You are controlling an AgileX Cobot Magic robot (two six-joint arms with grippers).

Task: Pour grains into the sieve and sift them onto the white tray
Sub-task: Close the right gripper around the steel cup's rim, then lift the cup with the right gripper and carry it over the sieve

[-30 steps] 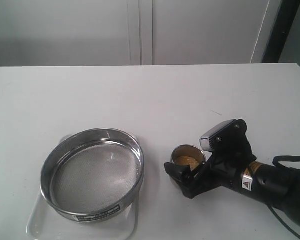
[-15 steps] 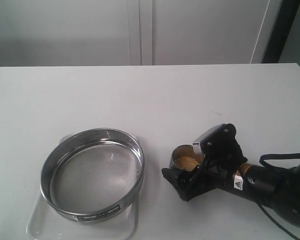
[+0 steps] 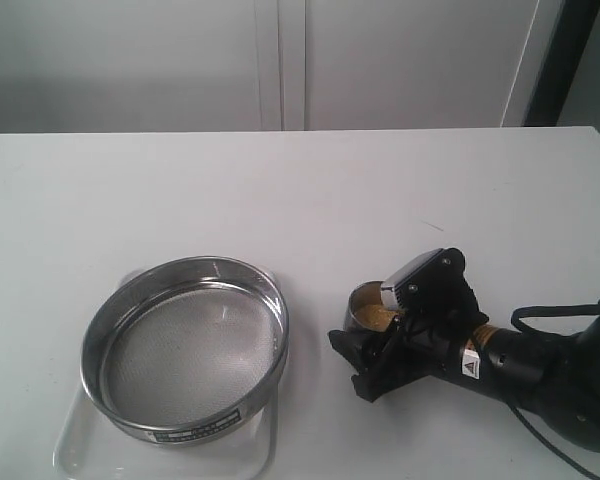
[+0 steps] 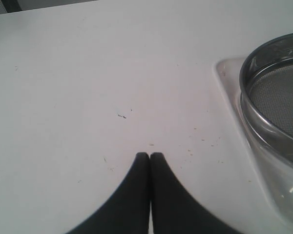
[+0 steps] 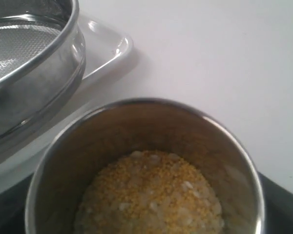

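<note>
Because the grains (image 5: 151, 195) must reach the sieve (image 3: 102, 385), which sits on the white tray (image 3: 252, 455) near the jaws, the right gripper (image 3: 375, 312) straddles their steel cup (image 3: 364, 298); whether it grips the cup I cannot tell; the left gripper (image 4: 150, 156), pinched shut, holds nothing.

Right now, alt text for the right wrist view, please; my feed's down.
A steel cup holding yellow and whitish grains fills most of the view. Close beside it the sieve stands in the white tray on a white table.
</note>
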